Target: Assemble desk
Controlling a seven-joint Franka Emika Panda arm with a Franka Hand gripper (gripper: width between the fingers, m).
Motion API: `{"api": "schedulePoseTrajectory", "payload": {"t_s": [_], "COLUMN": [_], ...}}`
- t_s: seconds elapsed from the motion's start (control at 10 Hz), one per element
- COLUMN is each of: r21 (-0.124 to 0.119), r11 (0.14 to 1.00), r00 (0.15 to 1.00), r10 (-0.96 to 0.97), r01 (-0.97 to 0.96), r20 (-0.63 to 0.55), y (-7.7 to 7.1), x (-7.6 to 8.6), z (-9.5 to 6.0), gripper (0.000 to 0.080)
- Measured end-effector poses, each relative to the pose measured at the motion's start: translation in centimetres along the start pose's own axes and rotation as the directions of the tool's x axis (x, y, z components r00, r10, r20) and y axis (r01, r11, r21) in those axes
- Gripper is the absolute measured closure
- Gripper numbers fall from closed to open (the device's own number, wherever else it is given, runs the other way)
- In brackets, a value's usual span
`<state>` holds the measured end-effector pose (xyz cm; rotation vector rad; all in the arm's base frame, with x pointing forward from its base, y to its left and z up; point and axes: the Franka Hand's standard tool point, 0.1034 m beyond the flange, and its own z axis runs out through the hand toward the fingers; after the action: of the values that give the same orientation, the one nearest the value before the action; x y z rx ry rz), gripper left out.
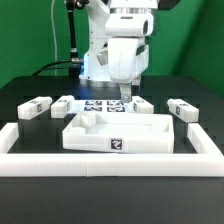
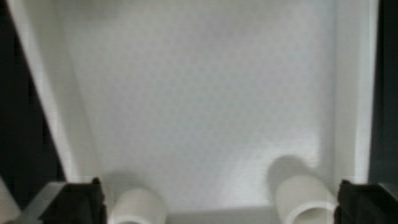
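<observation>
While the hand [image 1: 122,97] hangs open right over the desk top, long axis prob. across my fingers' [image 2: 134,205] closing line, I see it right beneath the hand on the bench [image 1: 25,200].

Green backdrop [image 1: 30,40], black tabletop [image 1: 110,200], even light

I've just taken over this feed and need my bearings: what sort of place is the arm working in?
Most likely a lab test bench, not a home or factory: a black table fenced by white border bars, a marker board of printed tags, and a green backdrop behind the arm.
</observation>
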<state>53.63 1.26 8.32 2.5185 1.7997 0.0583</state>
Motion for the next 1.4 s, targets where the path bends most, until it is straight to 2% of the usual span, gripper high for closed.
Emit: {"api": "schedulePoseTrajectory", "payload": {"t_s": [0.2,0.3,0.5,0.7,0.8,1.0,1.3,1.4], "r21": [0.003,0.005,0.034,0.061,0.056,0.050,0.051,0.052], "r11": [1.000,1.000,0.998,0.997,0.997,0.998,0.998,0.998], "r00": [1.000,1.000,0.999,0.999,0.999,0.999,0.999,0.999], "r10": [-0.003,-0.019,-0.053,-0.053,-0.051,-0.046,-0.046,-0.046], "r01": [0.003,0.019,0.052,0.052,0.051,0.046,0.046,0.046], "r20": [0.001,-0.002,0.007,0.011,0.001,-0.004,-0.004,-0.004], "y": [-0.1,-0.7,-4.2,-6.3,-6.7,-6.7,-6.7,-6.8], "x": [0.0,-0.1,-1.1,-2.6,-2.4,-2.5,-2.5,-2.5], "z": [0.2,1.1,2.9,5.0,6.4,7.1,7.2,7.2], "gripper": [0.0150,0.0150,0.0150,0.0150,0.0150,0.0150,0.0557,0.0557]}}
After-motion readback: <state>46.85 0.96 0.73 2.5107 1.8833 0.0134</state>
